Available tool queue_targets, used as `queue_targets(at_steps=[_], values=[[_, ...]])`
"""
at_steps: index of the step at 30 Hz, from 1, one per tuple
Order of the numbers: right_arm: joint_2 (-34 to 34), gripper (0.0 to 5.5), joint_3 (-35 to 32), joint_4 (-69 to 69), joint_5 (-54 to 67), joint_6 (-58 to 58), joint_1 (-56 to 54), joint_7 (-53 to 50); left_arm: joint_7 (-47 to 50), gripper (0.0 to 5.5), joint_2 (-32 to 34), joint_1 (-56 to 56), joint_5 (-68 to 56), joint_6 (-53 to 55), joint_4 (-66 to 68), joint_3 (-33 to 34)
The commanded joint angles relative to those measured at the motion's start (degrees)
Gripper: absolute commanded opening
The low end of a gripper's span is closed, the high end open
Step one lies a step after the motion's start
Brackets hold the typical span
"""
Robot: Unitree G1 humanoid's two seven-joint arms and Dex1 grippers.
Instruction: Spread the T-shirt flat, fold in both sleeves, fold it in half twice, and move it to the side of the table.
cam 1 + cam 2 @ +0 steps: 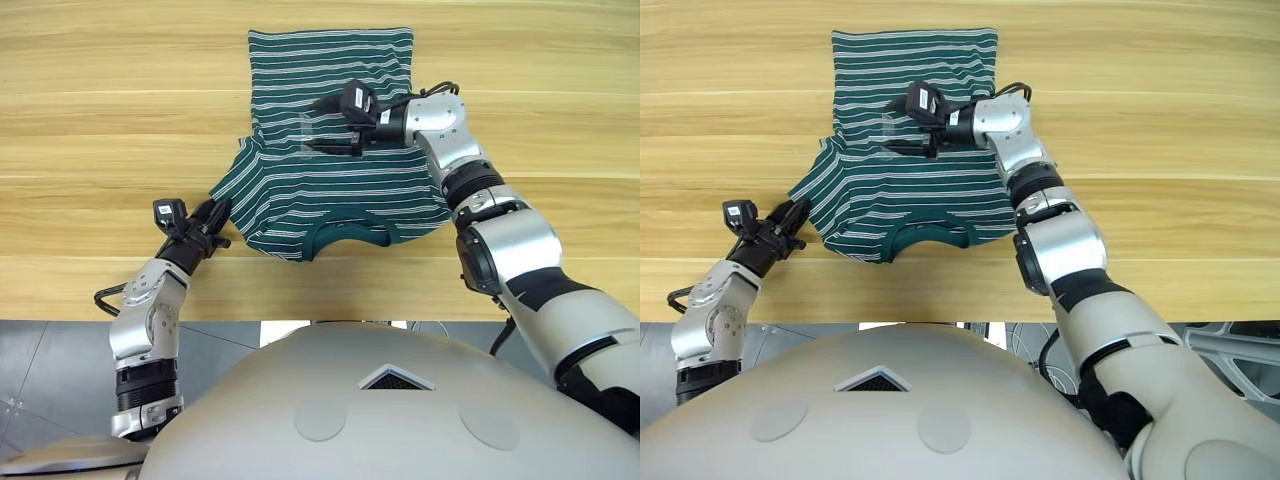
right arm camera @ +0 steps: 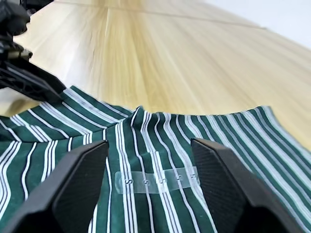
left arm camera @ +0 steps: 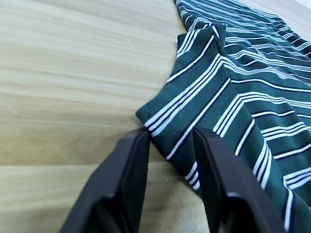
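Observation:
A dark green T-shirt [image 1: 330, 190] with white stripes lies on the wooden table [image 1: 120, 100], collar [image 1: 346, 232] toward me and hem at the far side. Its left sleeve [image 1: 236, 180] sticks out to the side. My left gripper [image 1: 212, 222] rests on the table at that sleeve's corner, open, with the sleeve edge [image 3: 194, 111] lying between its fingers [image 3: 127, 179]. Over the middle of the shirt hovers my right gripper [image 1: 318, 127], open and holding nothing, above a clear size sticker [image 2: 158, 180]. The left gripper [image 2: 22, 73] also appears far off in the right wrist view.
Bare wooden tabletop [image 1: 1160, 110] stretches to both sides of the shirt and beyond its hem. The table's front edge [image 1: 60, 320] runs close to me, with grey floor below it.

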Motion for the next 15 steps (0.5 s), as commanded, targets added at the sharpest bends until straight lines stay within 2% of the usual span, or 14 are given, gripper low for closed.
queue_targets(at_steps=[1,4,8,13,15], values=[[-2.40,3.15,-0.61,-6.87,2.15,0.42,3.48,2.85,0.71,1.49,-0.01,-0.28,1.29,1.42,3.71,-0.43],[-4.74,3.15,-0.22,-12.62,2.87,1.45,7.48,4.17,0.22,1.49,-0.80,-0.37,0.15,2.11,3.35,-1.16],[-12.17,3.15,1.18,-16.02,0.16,4.33,14.57,4.51,-0.04,1.49,-1.23,0.09,-0.04,2.53,2.29,-2.47],[-19.27,3.15,-2.37,-13.97,2.54,7.01,18.19,5.87,0.16,1.49,-1.85,0.15,-0.94,3.27,1.28,-2.91],[-20.83,3.15,-1.46,-12.16,1.30,6.68,19.95,6.07,0.23,1.49,-1.97,-0.33,-1.29,3.54,1.55,-2.90]])
